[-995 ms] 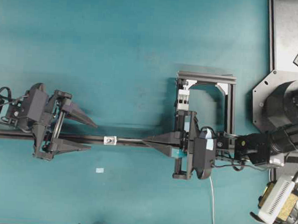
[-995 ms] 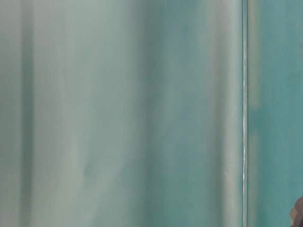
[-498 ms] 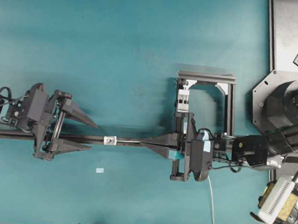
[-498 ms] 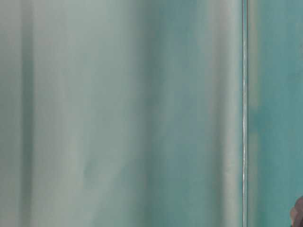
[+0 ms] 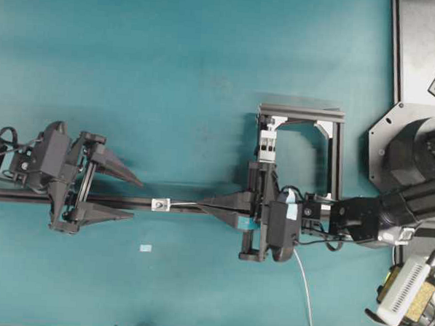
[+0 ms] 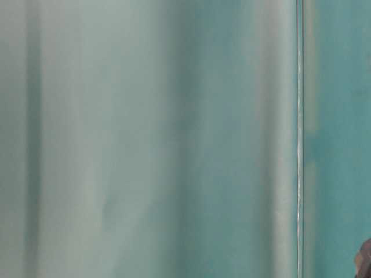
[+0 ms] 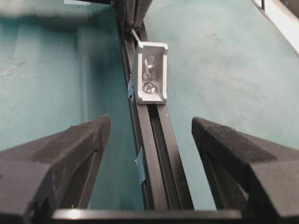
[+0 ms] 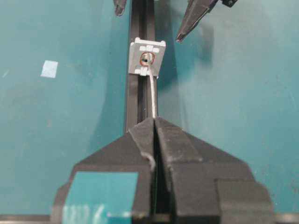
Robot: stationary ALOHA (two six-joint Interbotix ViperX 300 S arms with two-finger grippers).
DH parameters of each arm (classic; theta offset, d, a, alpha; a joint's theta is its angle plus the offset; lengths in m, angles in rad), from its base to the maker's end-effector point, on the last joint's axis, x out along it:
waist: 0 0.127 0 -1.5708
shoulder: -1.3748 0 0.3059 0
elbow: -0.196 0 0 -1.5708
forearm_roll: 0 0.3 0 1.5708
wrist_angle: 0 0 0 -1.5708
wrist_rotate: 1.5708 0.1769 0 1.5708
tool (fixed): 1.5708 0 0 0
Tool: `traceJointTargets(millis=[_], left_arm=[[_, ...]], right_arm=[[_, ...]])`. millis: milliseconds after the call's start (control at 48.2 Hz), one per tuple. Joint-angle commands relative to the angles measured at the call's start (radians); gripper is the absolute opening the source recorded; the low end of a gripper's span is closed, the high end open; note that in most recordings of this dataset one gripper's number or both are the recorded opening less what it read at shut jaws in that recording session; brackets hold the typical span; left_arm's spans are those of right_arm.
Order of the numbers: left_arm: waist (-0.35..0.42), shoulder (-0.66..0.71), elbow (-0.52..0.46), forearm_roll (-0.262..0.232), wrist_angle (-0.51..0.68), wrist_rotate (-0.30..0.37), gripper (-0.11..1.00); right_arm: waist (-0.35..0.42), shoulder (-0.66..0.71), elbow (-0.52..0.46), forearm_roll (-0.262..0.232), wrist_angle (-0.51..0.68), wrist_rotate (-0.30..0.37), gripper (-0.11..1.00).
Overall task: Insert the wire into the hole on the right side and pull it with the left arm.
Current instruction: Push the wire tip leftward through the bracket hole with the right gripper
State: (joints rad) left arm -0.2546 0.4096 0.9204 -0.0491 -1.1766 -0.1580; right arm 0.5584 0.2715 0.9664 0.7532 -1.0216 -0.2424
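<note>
Teal table; right jaws [image 8: 154,122] clamp wire [image 8: 153,95] entering hole [image 8: 147,59]; left jaws [image 7: 152,135] spread.

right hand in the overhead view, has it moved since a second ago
Yes. The right hand, shut on the wire, has slid left along the black rail toward the bracket, so the gap between its tips and the bracket has shrunk.
</note>
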Motion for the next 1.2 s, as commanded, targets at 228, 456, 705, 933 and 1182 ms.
traceJointTargets(millis=[228, 456, 705, 933, 1182], left_arm=[[0.002, -0.029, -0.021, -0.002, 0.02, 0.005, 0.92], [0.002, -0.029, -0.021, -0.002, 0.021, 0.005, 0.92], [0.003, -0.029, -0.021, -0.003, 0.021, 0.006, 0.92], [0.005, -0.029, -0.021, -0.002, 0.021, 0.006, 0.92], [0.003, -0.029, -0.021, -0.002, 0.021, 0.006, 0.92]], right_arm=[[-0.023, -0.002, -0.038, -0.005, -0.006, -0.011, 0.02], [-0.034, 0.012, -0.06, -0.006, -0.005, -0.012, 0.02], [-0.038, 0.02, -0.084, -0.02, 0.002, -0.035, 0.02], [-0.041, 0.029, -0.104, -0.023, 0.005, -0.048, 0.02], [-0.046, 0.04, -0.12, -0.023, 0.008, -0.049, 0.02]])
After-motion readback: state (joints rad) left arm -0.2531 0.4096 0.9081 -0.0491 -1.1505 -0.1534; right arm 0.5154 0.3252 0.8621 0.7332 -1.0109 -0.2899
